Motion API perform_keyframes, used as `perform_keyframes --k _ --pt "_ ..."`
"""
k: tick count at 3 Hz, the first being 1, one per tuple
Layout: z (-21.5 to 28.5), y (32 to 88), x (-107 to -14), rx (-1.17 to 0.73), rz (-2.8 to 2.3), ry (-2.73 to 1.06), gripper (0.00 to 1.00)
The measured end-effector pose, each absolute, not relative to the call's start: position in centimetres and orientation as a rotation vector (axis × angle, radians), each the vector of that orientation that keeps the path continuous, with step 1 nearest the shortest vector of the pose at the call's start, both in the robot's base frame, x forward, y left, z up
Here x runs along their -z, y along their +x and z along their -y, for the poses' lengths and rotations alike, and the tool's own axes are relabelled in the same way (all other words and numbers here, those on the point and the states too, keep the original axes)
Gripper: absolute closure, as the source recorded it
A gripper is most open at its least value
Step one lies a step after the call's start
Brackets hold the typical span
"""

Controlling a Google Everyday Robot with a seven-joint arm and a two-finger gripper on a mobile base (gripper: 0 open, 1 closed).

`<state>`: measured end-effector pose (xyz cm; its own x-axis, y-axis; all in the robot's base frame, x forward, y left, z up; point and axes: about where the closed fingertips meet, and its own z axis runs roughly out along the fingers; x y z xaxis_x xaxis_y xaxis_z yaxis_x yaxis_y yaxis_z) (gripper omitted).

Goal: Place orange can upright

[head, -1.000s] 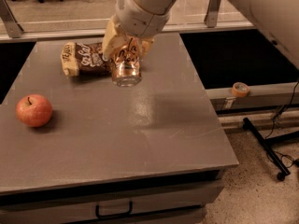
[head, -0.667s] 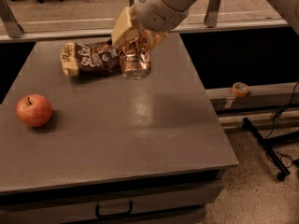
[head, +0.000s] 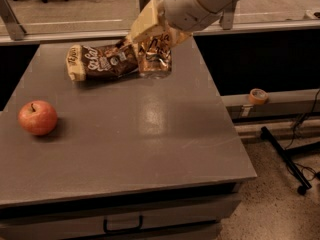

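The orange can [head: 155, 58] is held in the air over the far middle of the grey table [head: 150, 149], right beside the brown snack bag [head: 102, 61]. Its base looks to be well above the tabletop. My gripper [head: 156, 34] comes down from above and is shut on the can's upper part, with cream fingers [head: 145, 21] on either side. The white arm runs up to the top right.
A red apple [head: 38, 117] lies near the table's left edge. A drawer with a handle [head: 122, 224] is below the front edge. A tape roll [head: 258, 95] sits on a ledge to the right, with a stand base [head: 287, 159] on the floor.
The gripper has carried the can a little right and up, away from the tabletop beside the snack bag. Apple and bag have not moved.
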<state>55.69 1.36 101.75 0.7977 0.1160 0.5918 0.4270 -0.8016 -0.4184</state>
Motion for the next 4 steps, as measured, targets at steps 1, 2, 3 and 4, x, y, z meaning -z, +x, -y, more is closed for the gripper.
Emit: perform_keyframes --k 1,2,3,4 --pt "-1.8 55.3 -101.1 0.756 0.435 -2.373 1.0" --pt "-2.3 55.9 -100.2 0.769 0.453 -2.188 1.0" --pt "-3.2 56.4 -100.2 0.775 0.539 -1.996 1.0" --pt "-3.8 55.7 -99.6 0.848 0.709 -1.915 1.0"
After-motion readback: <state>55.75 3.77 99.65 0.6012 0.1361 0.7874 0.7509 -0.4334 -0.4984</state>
